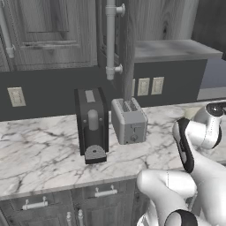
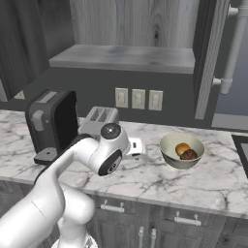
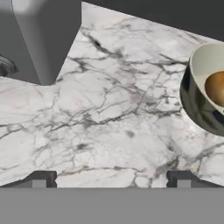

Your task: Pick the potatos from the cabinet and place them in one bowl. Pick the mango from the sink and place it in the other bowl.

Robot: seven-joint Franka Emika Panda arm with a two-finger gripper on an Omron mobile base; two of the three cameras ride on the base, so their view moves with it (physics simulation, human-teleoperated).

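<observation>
Hand view looks down on the claw, its tips spread wide and holding nothing over bare marble worktop. Beyond, the pale bowl holds two potatos, right of the toaster. Farthest, the open cabinet shelf.

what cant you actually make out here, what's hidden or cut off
- Sink: just a black sliver at the right edge of the right base view; its inside and any mango are cut off.
- Beige bowl: cropped by the hand view's right edge, one potato partly seen.
- Gripper: in the hand view, fingertips far apart over bare counter.
</observation>
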